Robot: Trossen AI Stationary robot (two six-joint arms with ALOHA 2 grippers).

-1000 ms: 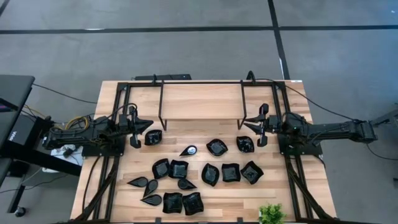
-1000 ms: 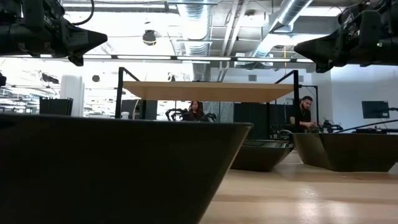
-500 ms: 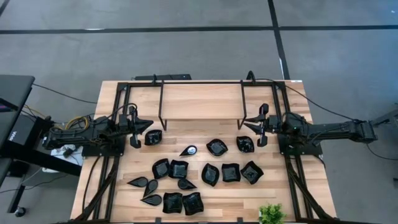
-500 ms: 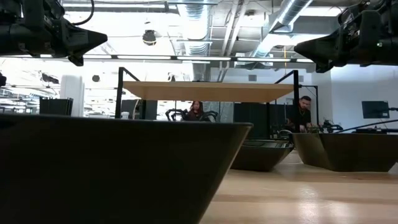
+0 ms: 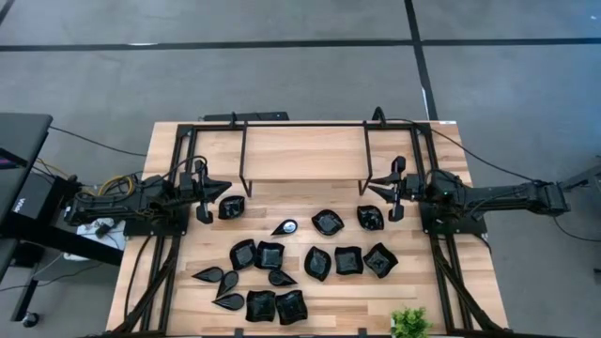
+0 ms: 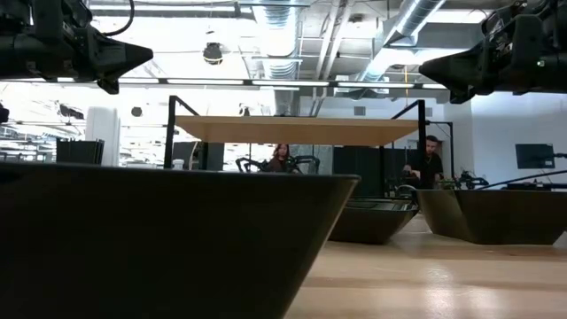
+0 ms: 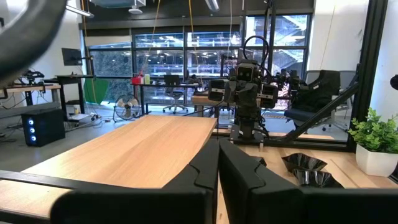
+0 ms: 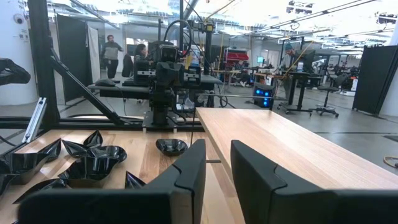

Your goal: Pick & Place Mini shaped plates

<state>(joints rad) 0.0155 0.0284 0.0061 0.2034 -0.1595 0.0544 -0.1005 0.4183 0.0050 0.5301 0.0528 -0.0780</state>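
Seen from table height, one glossy black dish [image 6: 168,239] fills the foreground and hides most others, while overhead the empty black mini shaped plates [image 5: 310,258] lie scattered across the wooden table [image 5: 300,155] between the closed left gripper [image 5: 223,191] and the slightly parted, empty right gripper [image 5: 368,191].

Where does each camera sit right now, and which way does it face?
High: overhead, straight down on the table; both arms, plates, plant.
Low: table height, level into the room; a plate fills the foreground, both arms up in the corners.
Left wrist: on the left arm, facing across the table; left gripper shut, right arm beyond.
Right wrist: on the right arm, facing across the table; right gripper open and empty.
Shared: both wrist views show the plates and the opposite arm.
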